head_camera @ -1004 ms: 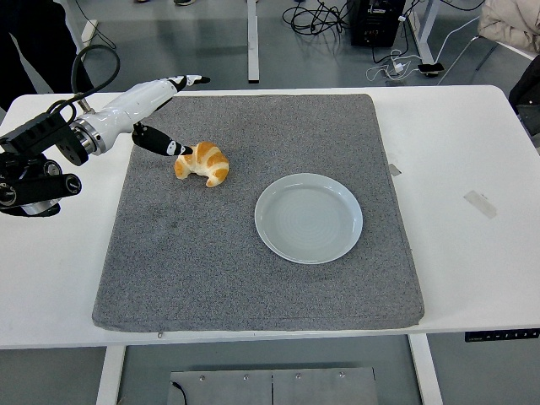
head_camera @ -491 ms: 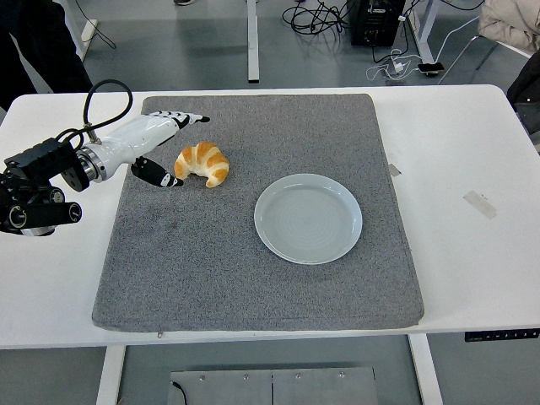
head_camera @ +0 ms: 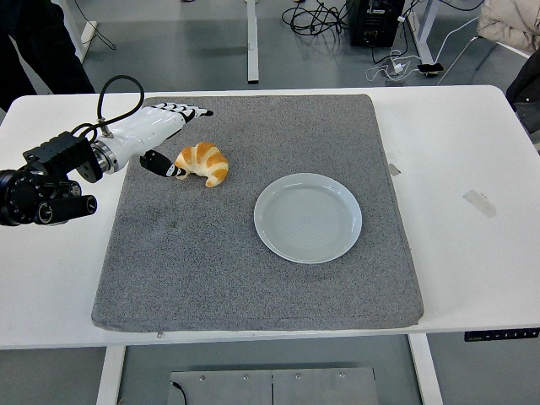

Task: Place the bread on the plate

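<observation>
A golden croissant point(head_camera: 203, 163) lies on the grey mat point(head_camera: 253, 253), left of centre. An empty pale plate point(head_camera: 308, 218) sits on the mat to its right, apart from it. My left hand point(head_camera: 173, 139) is white with black fingertips and is open just left of the croissant. Its fingers point(head_camera: 190, 110) stretch out above and behind the bread, and the thumb point(head_camera: 164, 167) lies at the bread's left end. The hand holds nothing. My right arm is out of view.
The mat covers most of the white table point(head_camera: 472, 253). A strip of tape point(head_camera: 480, 203) lies on the table at the right. Cables and table legs show on the floor beyond the far edge. A dark-clothed person point(head_camera: 34, 42) stands at the top left.
My left hand first drew back to the left from the croissant and dropped lower, then came back in beside it. The croissant and plate have not moved.
</observation>
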`<state>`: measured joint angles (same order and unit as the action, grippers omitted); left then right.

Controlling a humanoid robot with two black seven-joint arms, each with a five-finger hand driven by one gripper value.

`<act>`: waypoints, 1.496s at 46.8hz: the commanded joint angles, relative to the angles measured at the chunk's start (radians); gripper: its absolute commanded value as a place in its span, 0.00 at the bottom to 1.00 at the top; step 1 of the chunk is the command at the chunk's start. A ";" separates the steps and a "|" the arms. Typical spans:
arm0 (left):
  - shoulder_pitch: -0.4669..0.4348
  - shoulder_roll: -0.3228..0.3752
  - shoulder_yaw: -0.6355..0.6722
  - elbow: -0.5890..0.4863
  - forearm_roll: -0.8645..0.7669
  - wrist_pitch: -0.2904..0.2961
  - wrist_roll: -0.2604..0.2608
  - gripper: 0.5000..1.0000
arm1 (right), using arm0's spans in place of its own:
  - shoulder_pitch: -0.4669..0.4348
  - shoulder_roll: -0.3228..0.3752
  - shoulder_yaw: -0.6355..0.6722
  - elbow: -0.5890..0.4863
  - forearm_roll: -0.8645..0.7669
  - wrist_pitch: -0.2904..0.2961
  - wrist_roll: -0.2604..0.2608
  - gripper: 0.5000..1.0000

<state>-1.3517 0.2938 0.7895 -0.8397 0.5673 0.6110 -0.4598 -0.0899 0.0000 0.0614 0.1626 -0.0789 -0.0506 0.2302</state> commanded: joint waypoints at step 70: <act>0.111 -0.151 -0.029 0.281 0.002 -0.198 0.023 0.95 | -0.001 0.000 0.000 0.000 0.001 0.000 0.000 1.00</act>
<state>-1.2410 0.1428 0.7710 -0.5581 0.5690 0.4270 -0.4372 -0.0904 0.0000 0.0613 0.1626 -0.0785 -0.0505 0.2301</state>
